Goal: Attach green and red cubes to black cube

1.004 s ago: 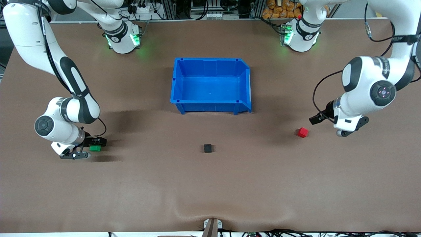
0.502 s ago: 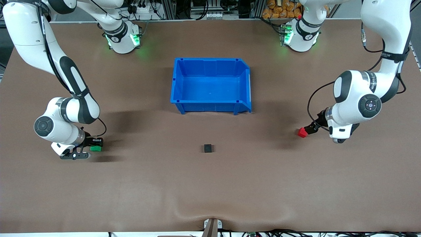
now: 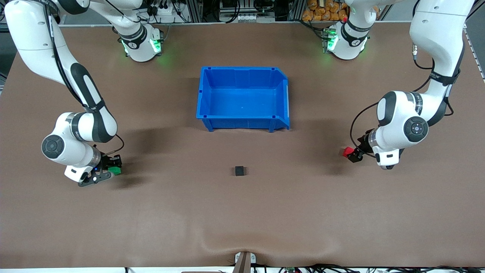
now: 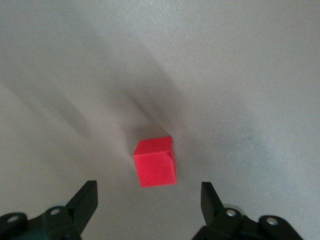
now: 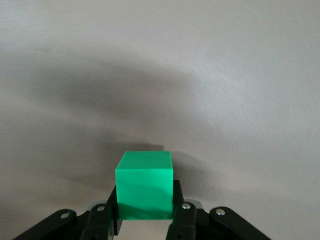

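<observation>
Nearest the front camera, the black cube (image 3: 239,171) is sitting alone on the brown desk (image 3: 242,212), about midway between the two arms' ends and well apart from both other cubes.

A little farther from the camera, toward the right arm's end of the desk, the right tool (image 3: 108,169) is clenching the green cube (image 3: 114,170). The right wrist view is showing the green cube (image 5: 145,185) squeezed between the two black fingers (image 5: 182,220), one pressing on each side, with the right tool (image 5: 145,220) low over the desk surface. Whether the cube is resting on the desk or is lifted just off it cannot be told.

Toward the left arm's end, and slightly farther from the camera again, the red cube (image 3: 346,152) is lying on the desk. The left tool (image 3: 354,154) is hanging low right at it, released. In the left wrist view the fingers (image 4: 85,202) are standing spread wide apart, the left tool (image 4: 148,200) is centred on the red cube (image 4: 155,162), and the cube is sitting just ahead of the gap, touching neither finger.

Farthest from the camera, the blue bin (image 3: 242,121) is standing on the desk between the two arm bases, in line with the black cube.
</observation>
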### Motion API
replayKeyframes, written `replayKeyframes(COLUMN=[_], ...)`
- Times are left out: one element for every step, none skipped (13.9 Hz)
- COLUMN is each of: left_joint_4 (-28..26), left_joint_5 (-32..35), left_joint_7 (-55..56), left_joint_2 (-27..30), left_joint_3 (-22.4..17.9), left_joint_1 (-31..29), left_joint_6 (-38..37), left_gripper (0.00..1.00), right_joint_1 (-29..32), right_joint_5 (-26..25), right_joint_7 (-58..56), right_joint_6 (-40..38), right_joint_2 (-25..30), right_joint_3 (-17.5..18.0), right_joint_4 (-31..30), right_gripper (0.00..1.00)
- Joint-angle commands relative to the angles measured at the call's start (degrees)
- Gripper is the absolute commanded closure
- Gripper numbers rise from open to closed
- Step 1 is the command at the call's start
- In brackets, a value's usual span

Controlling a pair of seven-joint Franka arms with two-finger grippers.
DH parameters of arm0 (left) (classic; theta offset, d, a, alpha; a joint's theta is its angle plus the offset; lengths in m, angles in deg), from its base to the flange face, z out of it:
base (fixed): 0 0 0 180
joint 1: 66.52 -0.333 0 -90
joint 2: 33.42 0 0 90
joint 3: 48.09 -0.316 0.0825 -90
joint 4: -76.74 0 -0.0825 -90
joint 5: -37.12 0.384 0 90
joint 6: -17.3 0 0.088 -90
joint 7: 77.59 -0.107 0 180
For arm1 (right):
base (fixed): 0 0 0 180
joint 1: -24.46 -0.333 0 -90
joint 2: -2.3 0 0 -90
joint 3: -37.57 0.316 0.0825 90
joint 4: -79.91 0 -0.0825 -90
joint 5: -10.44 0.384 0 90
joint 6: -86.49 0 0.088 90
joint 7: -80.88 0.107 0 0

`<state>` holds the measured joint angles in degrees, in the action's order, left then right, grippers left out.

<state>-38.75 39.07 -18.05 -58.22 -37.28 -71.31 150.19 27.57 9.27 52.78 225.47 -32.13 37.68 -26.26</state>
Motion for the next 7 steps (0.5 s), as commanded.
replayKeyframes(left_joint_4=[0.8, 0.7, 0.6, 0.6, 0.6, 0.6, 0.6], left_joint_5=[-0.6, -0.6, -0.7, -0.7, -0.5, -0.5, -0.5], left_joint_7=[1.8, 1.9, 2.1, 2.2, 2.2, 2.2, 2.2], left_joint_2=[-0.7, -1.0, -2.0, -2.4, -2.4, -2.9, -3.0], left_joint_3=[0.1, 0.2, 0.1, -0.1, -0.3, -0.3, -0.3], left_joint_1=[-0.1, -0.3, -0.3, -0.3, -0.5, -0.7, -0.7], left_joint_6=[0.6, 1.1, 2.1, 2.4, 2.6, 2.9, 3.3], left_gripper=[0.1, 0.12, 0.14, 0.14, 0.15, 0.17, 0.19], right_joint_1=[-1.3, -2.1, -3.5, -4.9, -6.9, -8.7, -10.7], right_joint_5=[-0.8, -0.7, -0.7, -0.7, -0.7, -0.8, -0.8], right_joint_7=[-11.4, -15.2, -18.3, -20.1, -20.4, -20.5, -20.5], right_joint_6=[-1.2, -1.2, -1.2, -1.1, -1.2, -1.2, -1.2], right_joint_2=[1.0, 0.8, 0.7, 0.6, 0.5, 0.5, 0.3], right_joint_3=[0.1, 0.1, 0.1, 0.1, 0.1, 0.1, 0.1], right_joint_4=[1.7, 2.8, 3.8, 4.6, 5.3, 6.4, 7.4], right_gripper=[1.0, 1.0, 1.0, 1.0, 1.0, 1.0, 1.0])
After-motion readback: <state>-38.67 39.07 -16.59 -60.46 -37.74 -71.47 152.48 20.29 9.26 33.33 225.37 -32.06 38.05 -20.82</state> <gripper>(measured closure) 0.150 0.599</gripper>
